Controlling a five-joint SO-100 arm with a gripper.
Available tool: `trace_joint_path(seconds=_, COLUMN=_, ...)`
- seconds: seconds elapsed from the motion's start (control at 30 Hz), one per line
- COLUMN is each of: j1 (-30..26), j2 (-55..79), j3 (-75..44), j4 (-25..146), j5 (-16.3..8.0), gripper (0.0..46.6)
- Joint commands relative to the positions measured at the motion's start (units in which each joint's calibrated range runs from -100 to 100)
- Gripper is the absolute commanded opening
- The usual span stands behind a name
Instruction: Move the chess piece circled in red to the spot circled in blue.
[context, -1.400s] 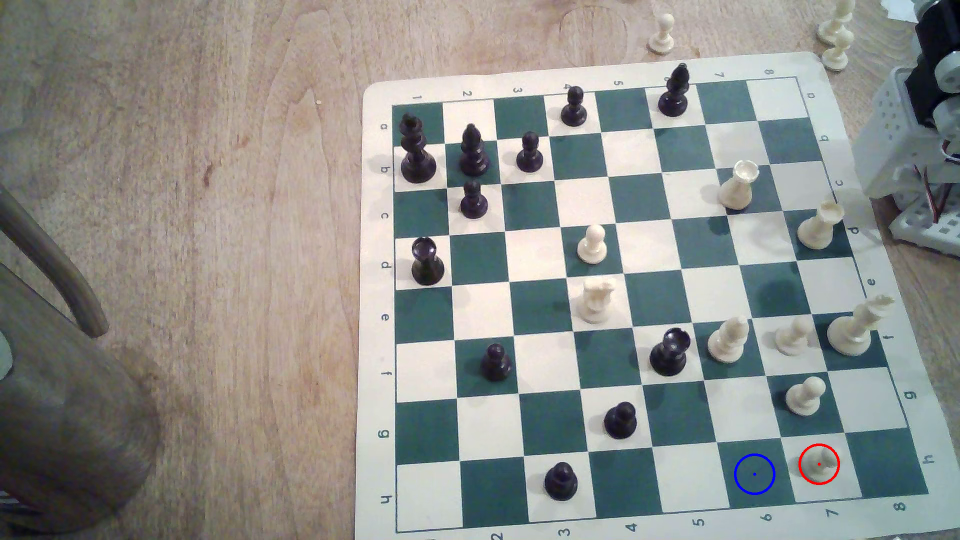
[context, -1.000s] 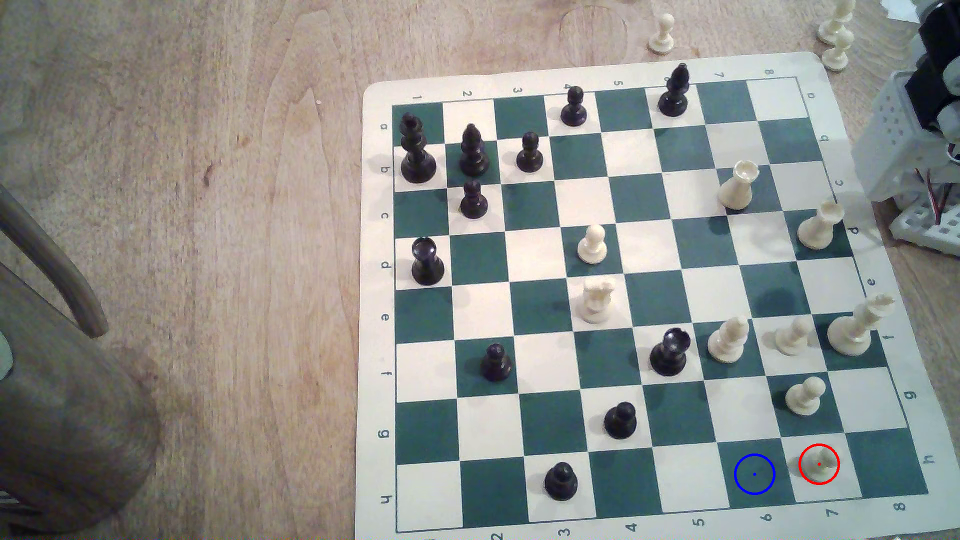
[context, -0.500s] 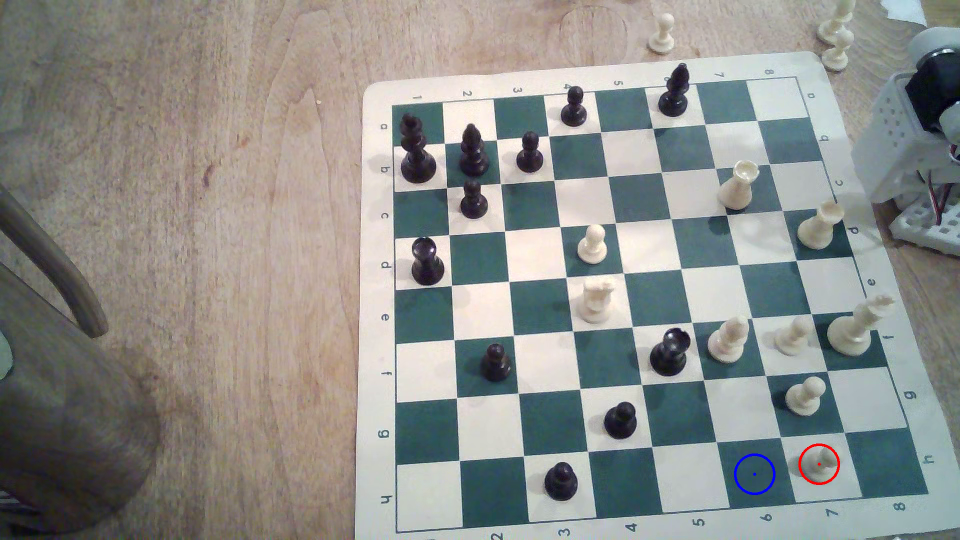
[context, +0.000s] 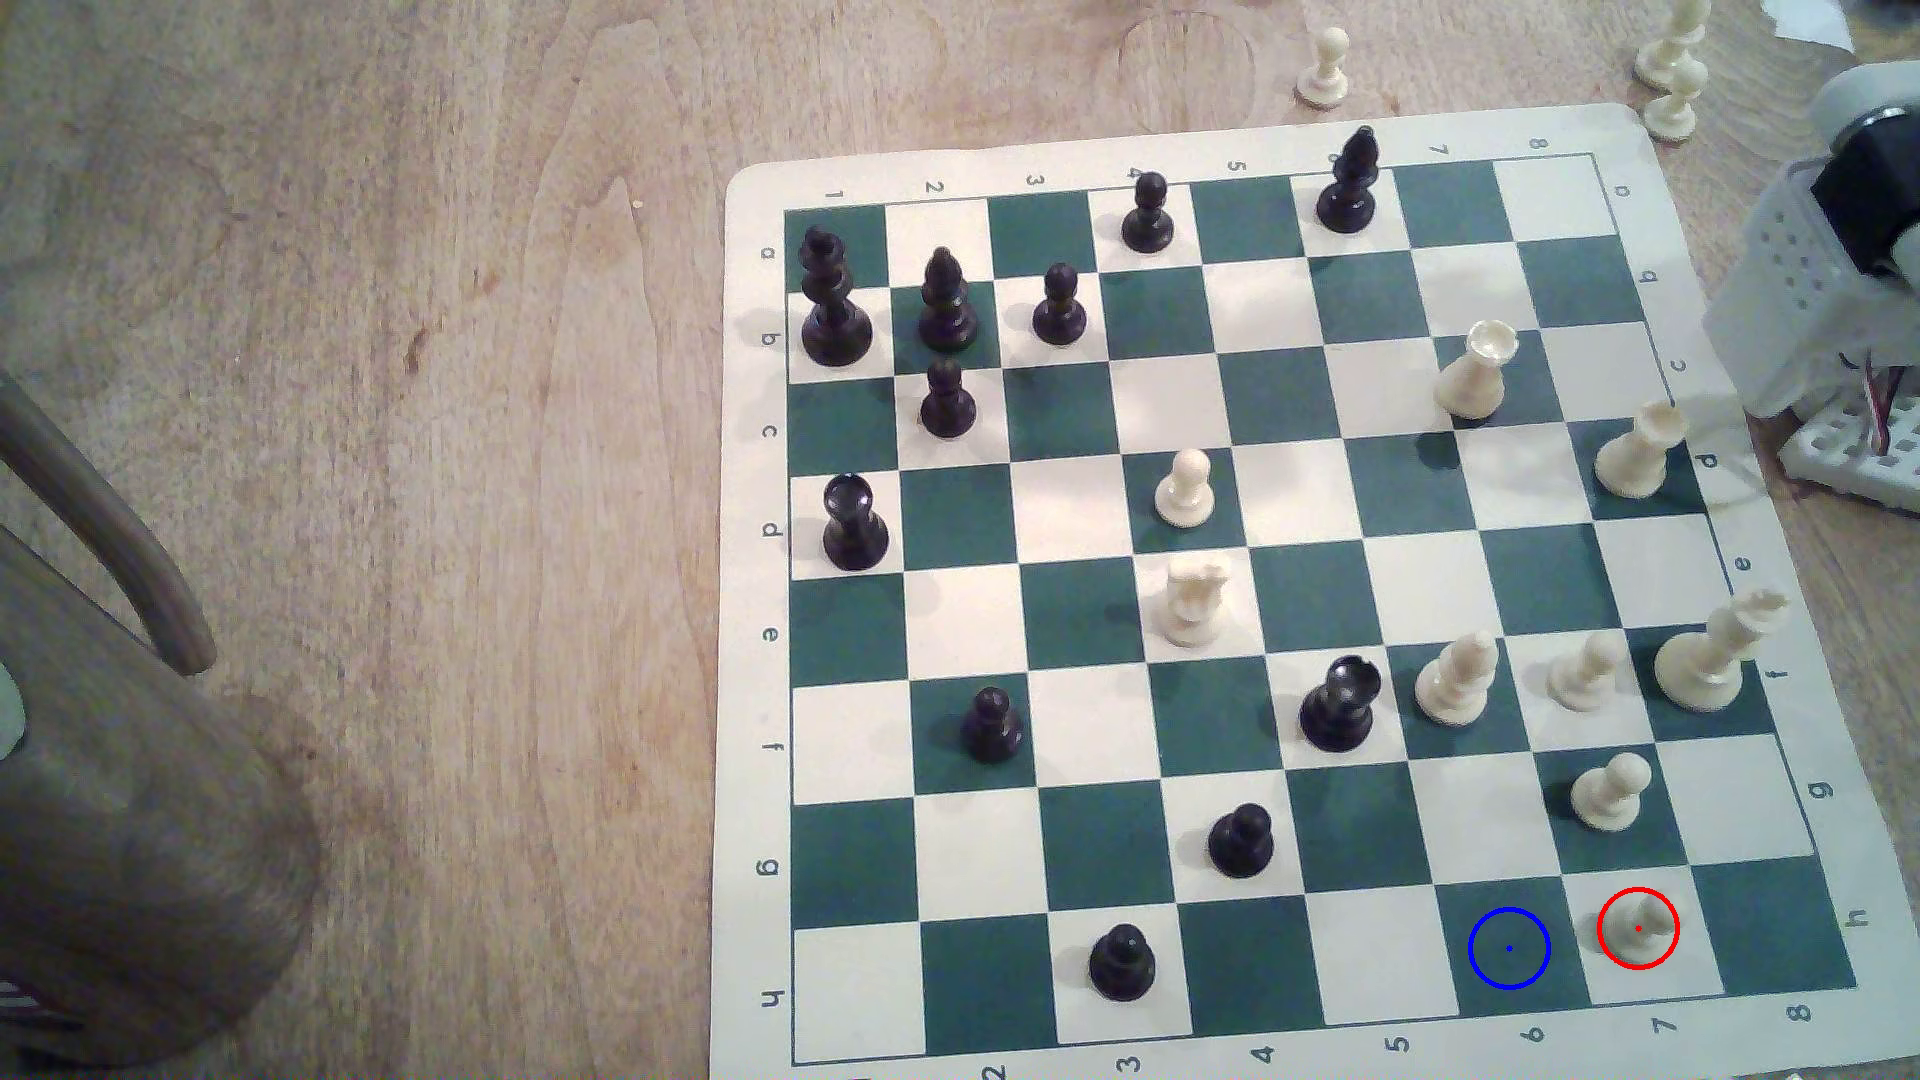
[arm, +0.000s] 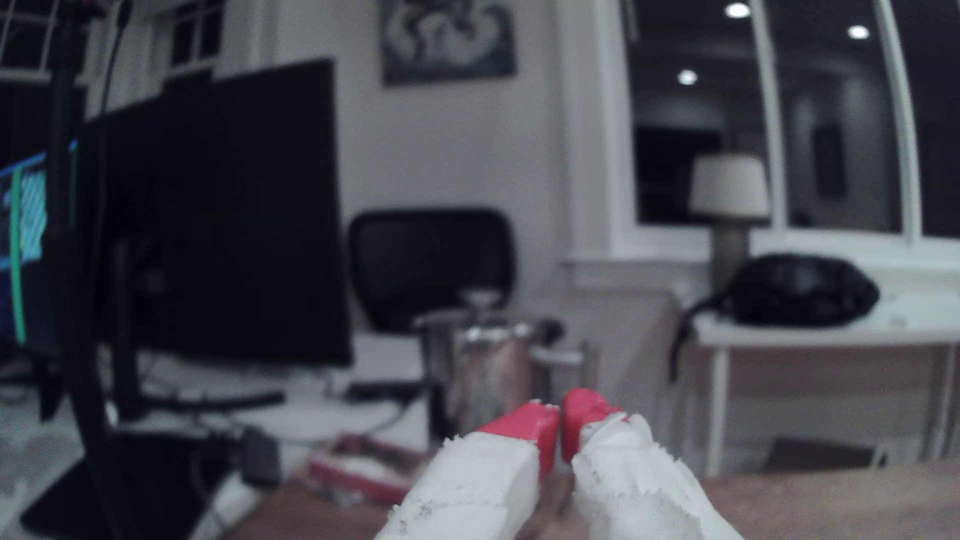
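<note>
The cream-white pawn (context: 1638, 927) stands inside the red ring on a white square in the board's near row, toward the exterior view's right. One square to its left is the spot (context: 1509, 947), a dark green square with a blue ring and centre dot, nothing on it. In the wrist view my gripper (arm: 560, 415) is shut, its red-tipped white fingers (arm: 524, 431) touching with nothing between them, pointing out at the room rather than at the board. The arm's white and black base (context: 1839, 270) sits at the exterior view's right edge.
Another cream pawn (context: 1608, 791) stands one row behind the ringed one; a cream bishop (context: 1457, 677), a pawn (context: 1584, 670) and a tall cream piece (context: 1714, 654) stand further back. A black rook (context: 1338, 703) is near. A brown rounded object (context: 135, 831) sits at the left.
The arm's upper part at the exterior view's right edge has turned and shifted, bringing a grey round joint into sight. No chess piece has moved.
</note>
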Motion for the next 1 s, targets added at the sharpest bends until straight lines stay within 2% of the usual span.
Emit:
trace_joint_path(seconds=0.0, j1=-8.23, j2=11.43, j3=-14.35, j4=11.71, j5=-0.29, gripper=0.2)
trace_joint_path(seconds=0.1, j1=-11.67, j2=17.37, j3=-20.97, j4=18.43, j5=-2.83, gripper=0.2)
trace_joint_path(seconds=0.13, j1=-15.27, j2=20.51, j3=-24.14, j4=21.62, j5=-5.23, gripper=0.2)
trace_joint_path(seconds=0.23, j1=-19.49, j2=25.10, j3=-26.32, j4=24.65, j5=-8.30, gripper=0.2)
trace_joint_path(seconds=0.27, j1=-21.92, j2=28.24, j3=-26.32, j4=25.55, j5=-10.89, gripper=0.2)
trace_joint_path(seconds=0.37, j1=-25.44, j2=32.91, j3=-27.13, j4=27.19, j5=-14.65, gripper=0.2)
trace_joint_path(seconds=0.4, j1=-26.45, j2=34.69, j3=-28.04, j4=28.09, j5=-16.21, gripper=0.2)
trace_joint_path(seconds=0.43, j1=-28.33, j2=38.17, j3=-30.85, j4=30.38, j5=-18.80, gripper=0.2)
trace_joint_path(seconds=0.47, j1=-28.95, j2=40.04, j3=-32.75, j4=32.10, j5=-19.98, gripper=0.2)
trace_joint_path(seconds=0.57, j1=-29.50, j2=42.58, j3=-35.56, j4=34.56, j5=-21.39, gripper=0.2)
trace_joint_path(seconds=0.7, j1=-30.05, j2=42.92, j3=-35.56, j4=35.13, j5=-21.54, gripper=0.2)
trace_joint_path(seconds=0.97, j1=-31.61, j2=45.39, j3=-35.56, j4=35.95, j5=-23.39, gripper=0.2)
